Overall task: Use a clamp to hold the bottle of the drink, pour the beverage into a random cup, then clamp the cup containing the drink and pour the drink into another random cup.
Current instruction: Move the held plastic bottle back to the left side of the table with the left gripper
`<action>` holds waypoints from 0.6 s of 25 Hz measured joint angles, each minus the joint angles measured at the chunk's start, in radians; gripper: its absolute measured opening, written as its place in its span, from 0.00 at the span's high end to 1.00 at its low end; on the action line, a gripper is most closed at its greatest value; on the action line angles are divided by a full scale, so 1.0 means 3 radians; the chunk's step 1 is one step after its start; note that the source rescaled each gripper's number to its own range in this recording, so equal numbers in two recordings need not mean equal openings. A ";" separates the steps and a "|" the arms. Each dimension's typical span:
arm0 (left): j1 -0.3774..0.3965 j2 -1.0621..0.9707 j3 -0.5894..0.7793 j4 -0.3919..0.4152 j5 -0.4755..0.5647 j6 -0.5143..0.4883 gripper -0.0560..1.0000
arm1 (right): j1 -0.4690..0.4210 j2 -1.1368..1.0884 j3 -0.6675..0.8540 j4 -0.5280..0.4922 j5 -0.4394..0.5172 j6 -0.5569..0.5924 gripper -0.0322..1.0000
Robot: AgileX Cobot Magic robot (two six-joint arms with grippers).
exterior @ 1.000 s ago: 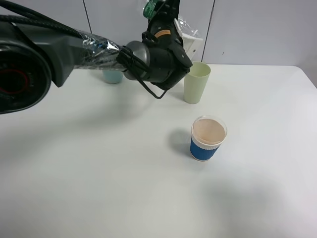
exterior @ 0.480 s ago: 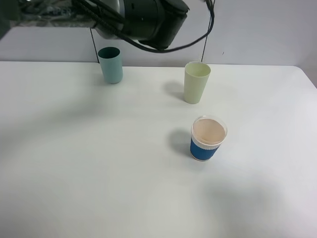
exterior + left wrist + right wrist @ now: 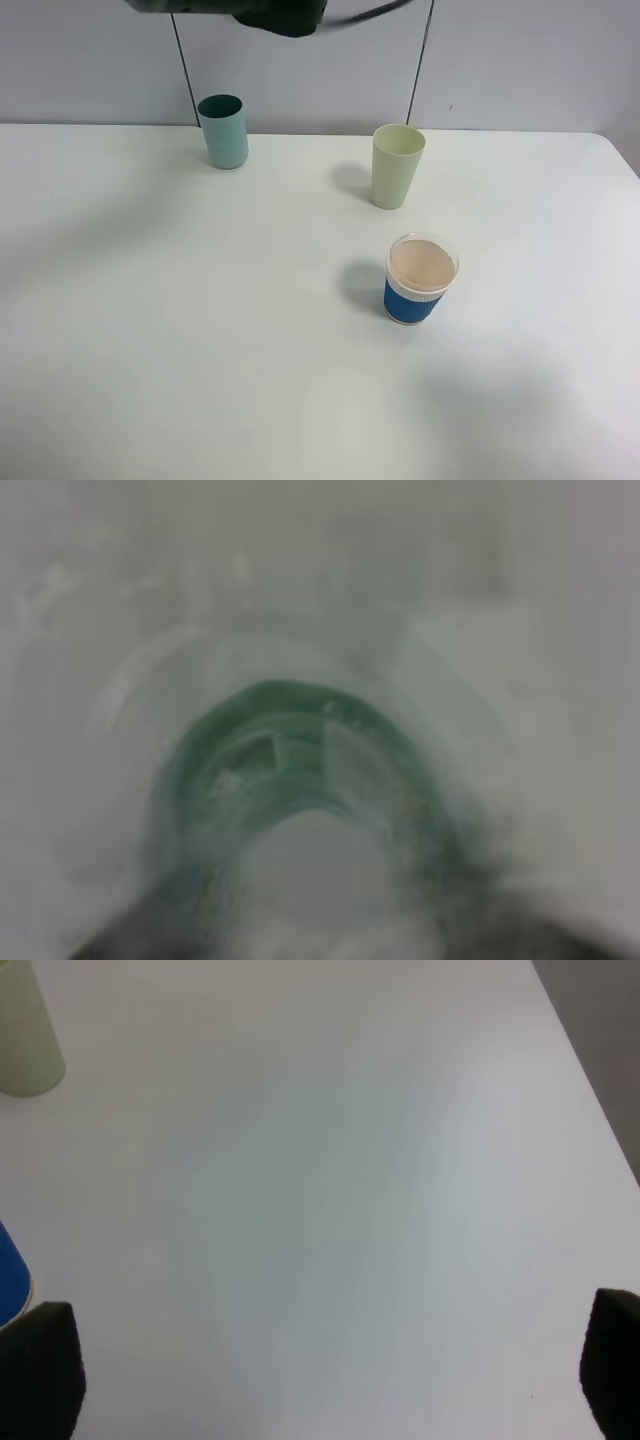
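**Item: bottle (image 3: 290, 720).** Clear plastic with a green label. It fills the left wrist view as a blur and is not in the overhead view.

**Left tool.** Closed, and to all appearance gripping the bottle. The jaws cannot be made out in the blur. Only a dark part of the left arm (image 3: 285, 12) shows, at the top edge of the overhead view, left of centre.

**Right tool (image 3: 325, 1365).** Jaws fully apart, holding nothing, over bare bench (image 3: 200, 330).

**Pale yellow-green cup (image 3: 398, 165).** Upright, upper centre-right of the overhead view. Its contents cannot be told.

**Blue-sleeved paper cup (image 3: 421, 280).** Upright, centre-right, below the pale cup and apart from it.

**Teal cup (image 3: 222, 130).** Upper left; not wanted.

**Step in hand (judged).** The pour is over; set the bottle down and release it.

**Handling.**
- Bring the bottle's base squarely onto the bench before letting go.
- Keep it upright, since the bottle has no cap.
- Keep clear of the cup wall, as a tall light cup should tip easily.

**Relation.** The pale cup stands well apart from the left arm, below and to its right in the frame.
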 joint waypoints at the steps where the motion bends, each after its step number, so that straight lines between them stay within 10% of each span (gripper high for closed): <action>1: 0.0000 -0.0057 0.0087 0.0000 0.0141 -0.0008 0.95 | 0.0000 0.0000 0.0000 0.0000 0.0000 0.0000 0.00; 9: 0.0066 -0.0488 0.1009 0.0241 0.1368 -0.0103 0.95 | 0.0000 0.0000 0.0000 0.0000 0.0000 0.0000 0.00; 15: 0.0247 -0.0792 0.1603 0.0494 0.1657 -0.1071 0.95 | 0.0000 0.0000 0.0000 0.0000 0.0000 0.0000 0.00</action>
